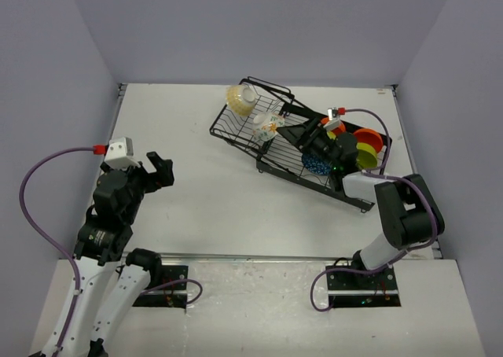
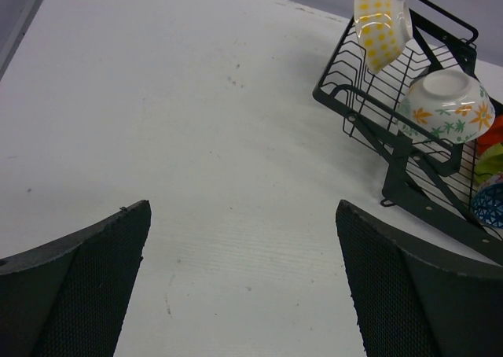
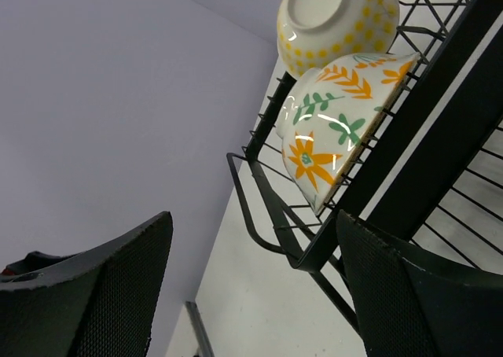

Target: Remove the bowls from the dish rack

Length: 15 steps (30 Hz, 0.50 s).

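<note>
Reaching over the dish rack [image 1: 233, 125] with the right gripper [image 3: 251, 225], fingers spread wide, clasping nothing, facing the floral bowl [image 3: 334, 129] tilted on edge in the rack's left section, beside the yellow-dotted bowl [image 3: 338, 19]. Holds the left gripper [image 2: 244, 215] well left of the rack, gaping wide, empty. Shows blue patterned bowl [image 1: 314, 165], orange bowl [image 1: 369, 140] and lime green bowl [image 1: 366, 157] at the rack's right end.

Bright, even overhead light — shadows faint and soft. Small glare streaks on the floral bowl [image 3: 330, 129] just beyond the right gripper [image 3: 253, 239]. All views sharp.
</note>
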Motion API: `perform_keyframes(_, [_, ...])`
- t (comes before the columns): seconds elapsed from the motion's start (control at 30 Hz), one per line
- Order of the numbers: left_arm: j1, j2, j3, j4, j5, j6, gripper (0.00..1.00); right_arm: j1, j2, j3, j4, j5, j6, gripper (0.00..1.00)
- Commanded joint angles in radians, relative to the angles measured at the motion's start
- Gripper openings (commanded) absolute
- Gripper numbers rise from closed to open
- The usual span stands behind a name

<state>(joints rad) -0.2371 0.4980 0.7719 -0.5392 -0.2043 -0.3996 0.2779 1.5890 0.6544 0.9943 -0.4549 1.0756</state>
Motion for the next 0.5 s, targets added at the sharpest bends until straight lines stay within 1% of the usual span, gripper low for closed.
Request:
perform_keyframes(0.0, [-0.005, -0.004, -0.003, 0.038, 0.008, 0.022, 1.00, -0.006, 0.034, 0.040, 0.067, -0.010, 0.023, 0.85])
perform_keyframes(0.2, [-0.005, -0.007, -0.002, 0.039, 0.002, 0.022, 1.00, -0.006, 0.057, 0.054, 0.063, 0.025, 0.050, 0.84])
perform_keyframes(0.37, [-0.005, -0.010, -0.003, 0.038, 0.002, 0.022, 1.00, -0.006, 0.130, 0.106, 0.066, -0.019, 0.084, 0.84])
perform_keyframes(0.47, [-0.005, -0.003, -0.003, 0.038, 0.002, 0.024, 1.00, -0.006, 0.155, 0.113, 0.079, -0.011, 0.095, 0.84])
